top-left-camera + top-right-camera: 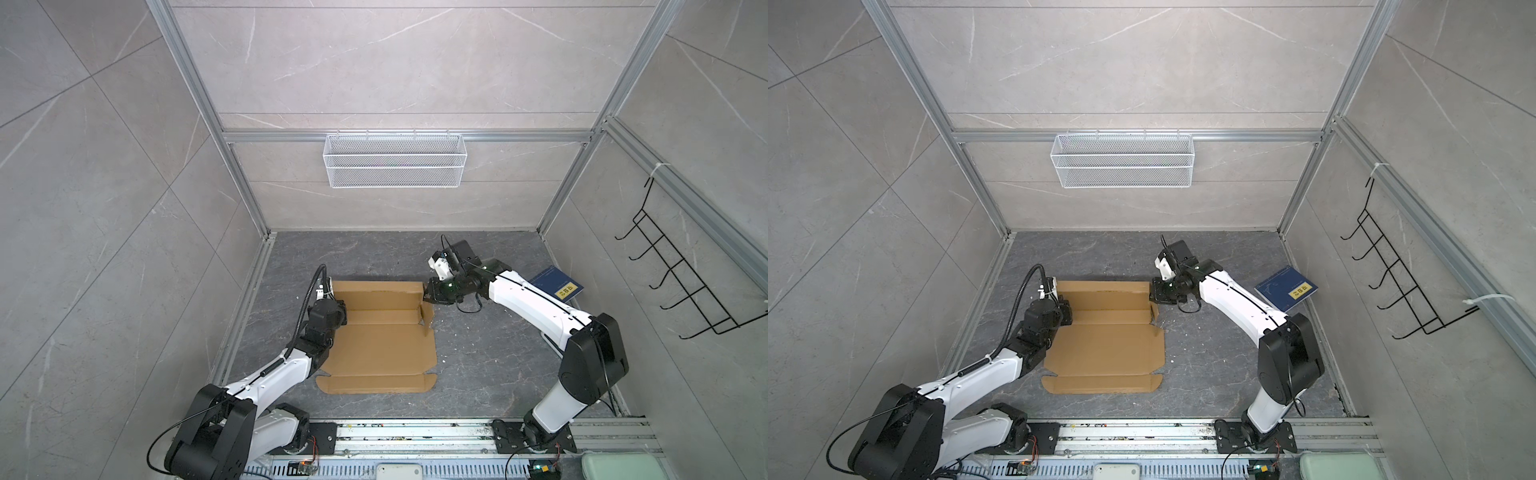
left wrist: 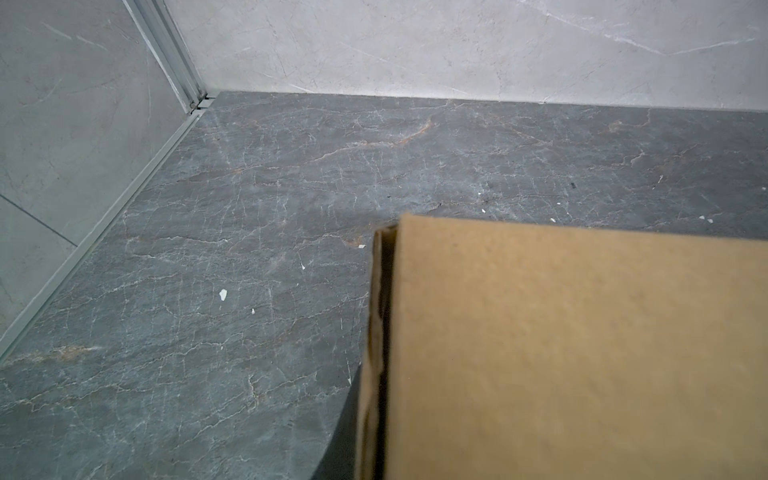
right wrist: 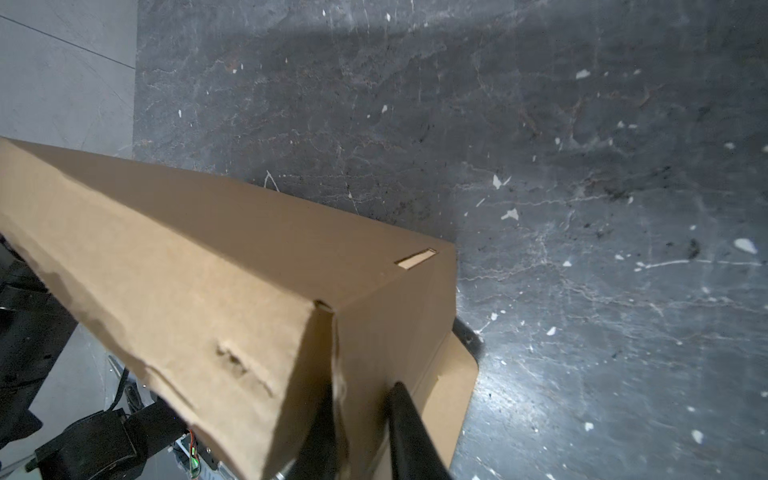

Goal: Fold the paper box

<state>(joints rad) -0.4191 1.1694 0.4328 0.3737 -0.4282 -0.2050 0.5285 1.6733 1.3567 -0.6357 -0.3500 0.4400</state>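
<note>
The paper box (image 1: 382,345) is found part-folded on the dark floor (image 1: 478,365) between the two arms. Its far wall is raised and its near panels lie flat in both top views. The greatest risk is judged to be the far wall dropping back if the right corner is let go before the end flap (image 1: 427,318) is tucked in, as that flap stands crooked. Tearing is also possible at the dented crease seen in the right wrist view. The right gripper (image 1: 428,293) is set at that corner, its fingers (image 3: 409,428) a little apart astride the cardboard edge, and firm pressure cannot be confirmed. The left gripper (image 1: 333,298) is closed. Its fingers are hidden, but it appears to pinch the wall's left end.
</note>
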